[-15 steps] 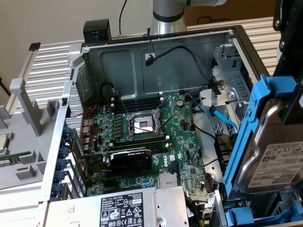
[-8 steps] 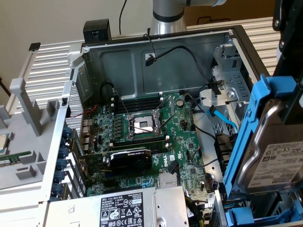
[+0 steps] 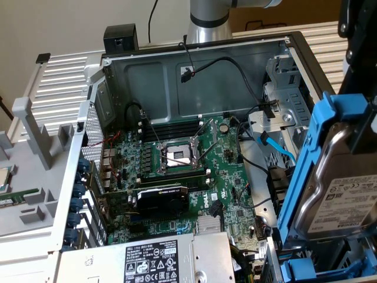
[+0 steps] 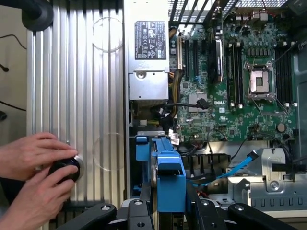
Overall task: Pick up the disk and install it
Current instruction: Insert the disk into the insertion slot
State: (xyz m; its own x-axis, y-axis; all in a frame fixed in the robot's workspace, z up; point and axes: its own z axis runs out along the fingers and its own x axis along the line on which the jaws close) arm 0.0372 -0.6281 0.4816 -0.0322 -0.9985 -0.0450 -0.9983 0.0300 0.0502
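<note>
Surface & room: ribbed metal bench (image 3: 62, 88) under everything, plain beige wall (image 3: 59, 29) behind. In the wrist view, a person's two hands (image 4: 33, 163) rest on the bench, around a black knob (image 4: 64, 168), well apart from the PC.

Open PC case (image 3: 112, 88) lies on its side. Going from the exterior view's left: grey PSU (image 3: 147, 259) w/ black-and-white sticker at the near edge, black graphics card (image 3: 162, 200) just behind it, green mobo (image 3: 230, 177) w/ bare CPU socket (image 3: 177, 156) mid-case. Further right are the blue data cable (image 3: 277, 147) and the metal drive cage (image 3: 283, 100).

Disk (image 3: 330, 177): at the exterior view's far right, up off the bench, stood on edge and tilted, over the case's drive-bay corner. Silver metal body, white barcode label (image 3: 347, 203), bright blue rails (image 3: 303, 177) framing it. Gripper (image 4: 168, 208) is clenched on it, w/ black fingers (image 4: 207, 211) either side of the blue frame.

Edges & room: disk's blue rail sits just beside the black cables and blue data cable. Case's right rim (image 3: 306, 59) is near, behind it. Can't tell if the disk's lower end touches the blue plastic below. Roomiest gap is above the mobo, mid-case. Cage side is tight.
</note>
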